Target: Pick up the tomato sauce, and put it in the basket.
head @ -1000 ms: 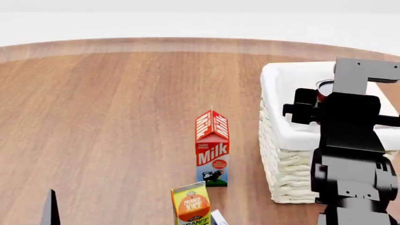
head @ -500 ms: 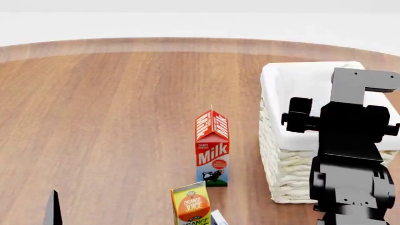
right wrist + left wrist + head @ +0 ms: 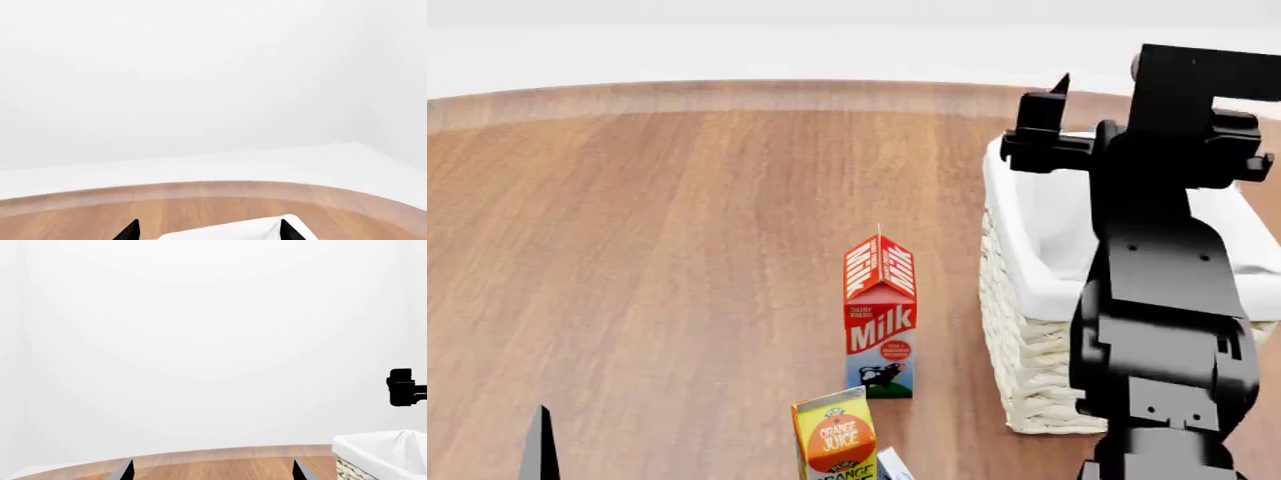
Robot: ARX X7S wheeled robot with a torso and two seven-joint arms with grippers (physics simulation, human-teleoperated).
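The basket [image 3: 1028,270], cream wicker with white cloth lining, stands at the right of the wooden table. My right arm [image 3: 1154,250] is raised above it and hides much of its inside. The tomato sauce is not visible in any view. My right gripper [image 3: 208,231] is open and empty, with the basket's white lining [image 3: 227,235] just below its fingertips [image 3: 130,231]. My left gripper [image 3: 213,471] is open and empty, low at the near left; one of its fingers [image 3: 538,445] shows in the head view. The basket's corner [image 3: 380,455] shows in the left wrist view.
A red and white milk carton [image 3: 881,315] stands left of the basket. An orange juice carton [image 3: 834,435] stands nearer, at the bottom edge. The round table's far edge [image 3: 761,95] curves across the back.
My right arm has risen from inside the basket to above its rim. The can that showed at the gripper one second ago is no longer visible.
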